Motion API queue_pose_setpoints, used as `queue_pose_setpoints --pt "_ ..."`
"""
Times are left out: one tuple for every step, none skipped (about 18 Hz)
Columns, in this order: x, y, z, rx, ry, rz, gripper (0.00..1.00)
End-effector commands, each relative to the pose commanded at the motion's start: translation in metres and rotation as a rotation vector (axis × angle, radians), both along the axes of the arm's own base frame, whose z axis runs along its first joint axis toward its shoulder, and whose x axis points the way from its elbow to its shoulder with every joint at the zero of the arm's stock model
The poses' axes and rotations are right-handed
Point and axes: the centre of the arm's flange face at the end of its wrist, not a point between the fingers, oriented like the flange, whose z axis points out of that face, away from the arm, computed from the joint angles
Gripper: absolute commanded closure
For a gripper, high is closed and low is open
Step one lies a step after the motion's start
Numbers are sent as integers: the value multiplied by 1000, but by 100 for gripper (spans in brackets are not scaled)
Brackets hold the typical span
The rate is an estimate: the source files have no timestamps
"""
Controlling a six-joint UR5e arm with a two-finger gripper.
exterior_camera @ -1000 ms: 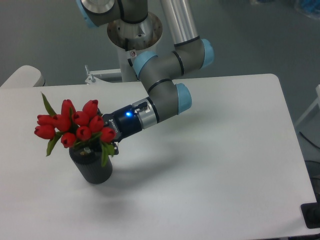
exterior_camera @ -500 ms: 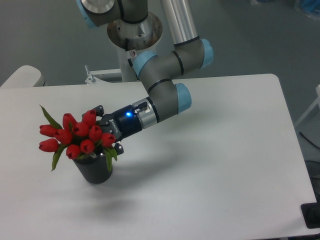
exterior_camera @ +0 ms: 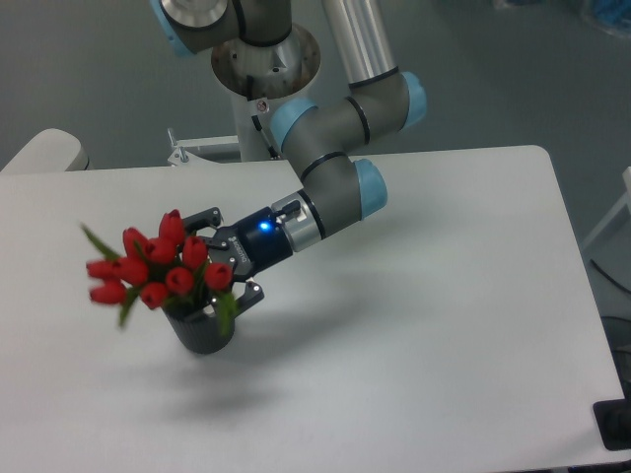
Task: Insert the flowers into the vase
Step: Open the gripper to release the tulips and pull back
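The flowers [exterior_camera: 148,268], red tulip buds with green leaves, stand with their stems in the vase [exterior_camera: 208,333] and lean out to the left; they look slightly blurred. The vase is a dark ribbed cylinder upright on the white table [exterior_camera: 424,325], left of the middle. My gripper [exterior_camera: 225,256] is at the right side of the bunch, just above the vase's mouth. Its fingers [exterior_camera: 209,214] are spread apart, one behind and one in front of the bunch. The stems are hidden by the buds and the vase.
The arm's base column [exterior_camera: 264,74] stands behind the table's far edge. A white rounded object [exterior_camera: 44,150] shows at the far left. A black object [exterior_camera: 616,424] sits at the table's near right corner.
The gripper has opened and let go of the flowers, which dropped lower into the vase and tipped left. Gripper, flowers and vase have shifted a little to the right.
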Motion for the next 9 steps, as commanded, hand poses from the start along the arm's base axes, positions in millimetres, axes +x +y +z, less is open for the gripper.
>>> queue_pose_setpoints --pt "-3 -3 -1 -1 -1 8 0" --pt "-6 -4 0 0 0 14 0" --pt "-9 -7 -1 -2 -2 20 0" --pt "-11 -9 0 -1 -1 26 0" --pt "-12 -11 -1 -3 -4 31 0" --pt "-14 -13 -3 -5 -8 35 0" --pt "-15 -16 -6 -10 -14 41 0" --pt "-15 -20 -8 -13 -19 48 0" --pt "-16 -23 -8 -15 -22 54 0"
